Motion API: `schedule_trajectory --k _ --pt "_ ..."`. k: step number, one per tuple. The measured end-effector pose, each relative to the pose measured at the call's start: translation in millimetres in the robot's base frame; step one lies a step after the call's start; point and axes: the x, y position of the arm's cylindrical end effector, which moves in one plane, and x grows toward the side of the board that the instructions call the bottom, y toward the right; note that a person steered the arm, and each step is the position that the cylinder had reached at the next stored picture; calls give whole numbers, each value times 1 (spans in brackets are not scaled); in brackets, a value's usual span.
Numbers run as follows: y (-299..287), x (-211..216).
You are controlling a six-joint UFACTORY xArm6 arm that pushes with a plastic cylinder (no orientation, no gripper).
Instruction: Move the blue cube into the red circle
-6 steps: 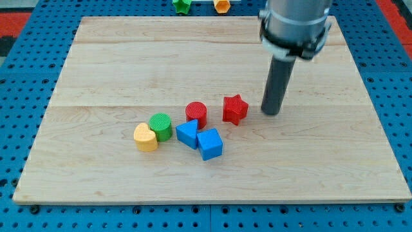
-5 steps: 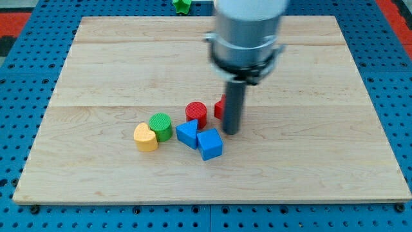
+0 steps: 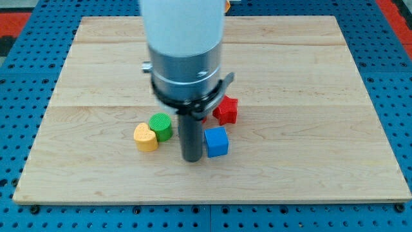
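In the single camera view, my tip (image 3: 192, 159) stands low-centre on the pale wooden worktop (image 3: 309, 167), touching the small blue plastic cube (image 3: 216, 142) from its left. No end effector exists to open or close. The red circular block is hidden behind the rod, so the push should curl round gently.

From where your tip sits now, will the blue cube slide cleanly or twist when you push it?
The small blue plastic cube has flat faces, so it should slide, not roll. My tip sits just off the cube's left side, so an off-centre push would probably twist it. It looks light; the smooth wooden board likely offers little grip.
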Motion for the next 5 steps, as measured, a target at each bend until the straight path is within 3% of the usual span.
schedule_trajectory --k 1,2,4,5 --pt "62 11" --pt "72 -13" --pt "27 -87" --pt "54 -49"
